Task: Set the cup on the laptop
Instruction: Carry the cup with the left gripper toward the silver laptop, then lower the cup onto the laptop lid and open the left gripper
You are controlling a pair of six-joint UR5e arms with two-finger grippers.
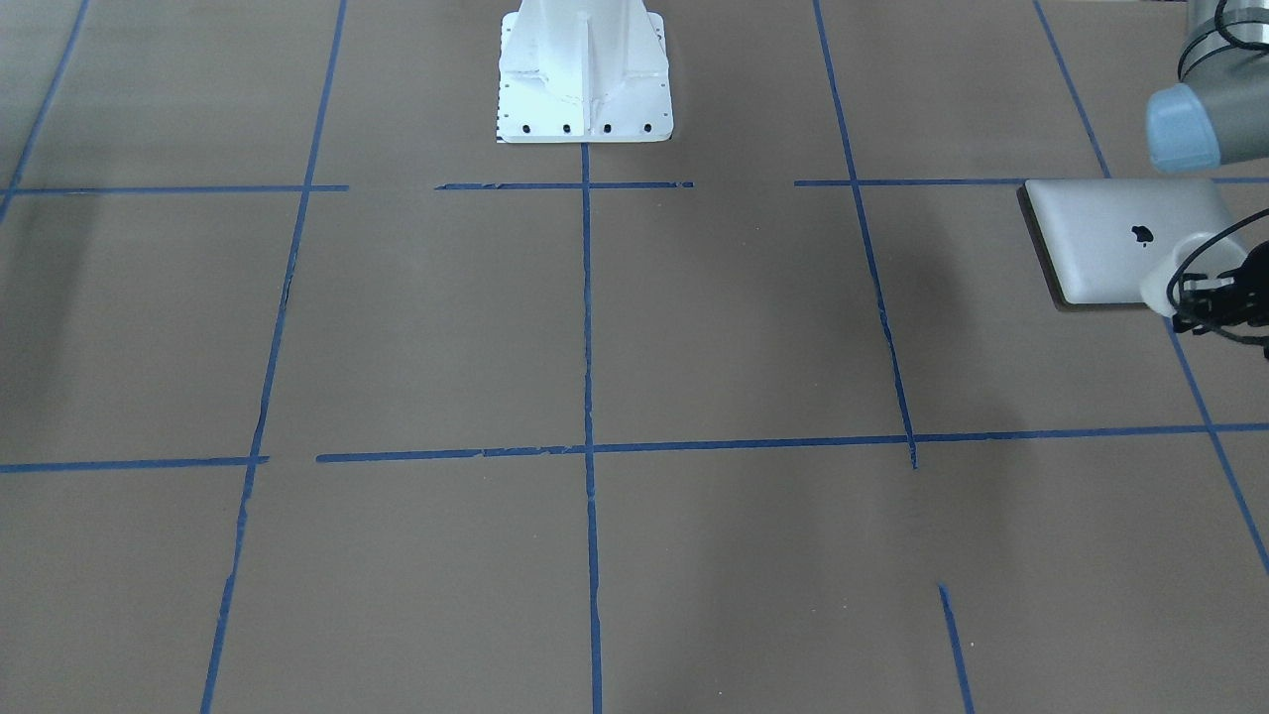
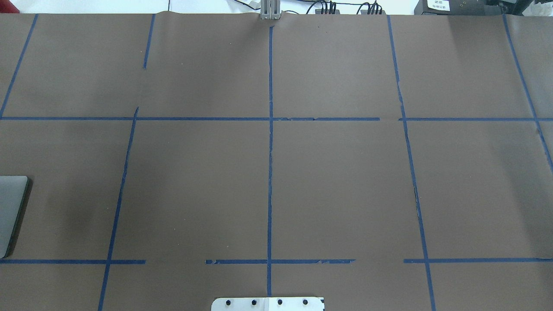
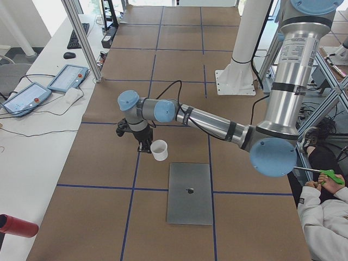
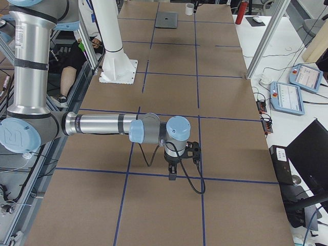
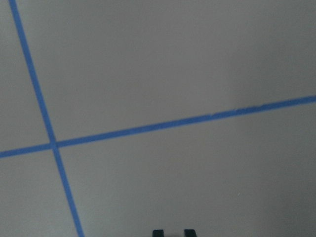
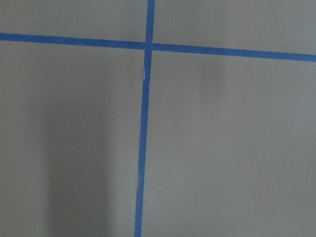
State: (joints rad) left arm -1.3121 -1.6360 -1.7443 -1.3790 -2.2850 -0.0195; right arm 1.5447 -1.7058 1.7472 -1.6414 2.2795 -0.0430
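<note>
The silver-grey laptop (image 3: 190, 191) lies shut and flat on the brown table; it also shows in the front view (image 1: 1125, 238), at the overhead view's left edge (image 2: 11, 211), and far off in the right view (image 4: 166, 19). The small white cup (image 3: 159, 150) is held in the air near the laptop, also seen in the front view (image 1: 1158, 286) and the right view (image 4: 189, 8). My left gripper (image 3: 143, 145) holds the cup. Its fingertips (image 5: 158, 232) stand close together with the cup's wall between them. My right gripper (image 4: 171, 173) hangs over bare table far from both; I cannot tell its state.
The white pedestal (image 1: 585, 74) stands at the table's robot side. Blue tape lines (image 2: 270, 172) grid the brown surface. A side table holds pendants (image 3: 68, 78) and a red cylinder (image 3: 16, 225). A person (image 3: 323, 217) sits by the robot.
</note>
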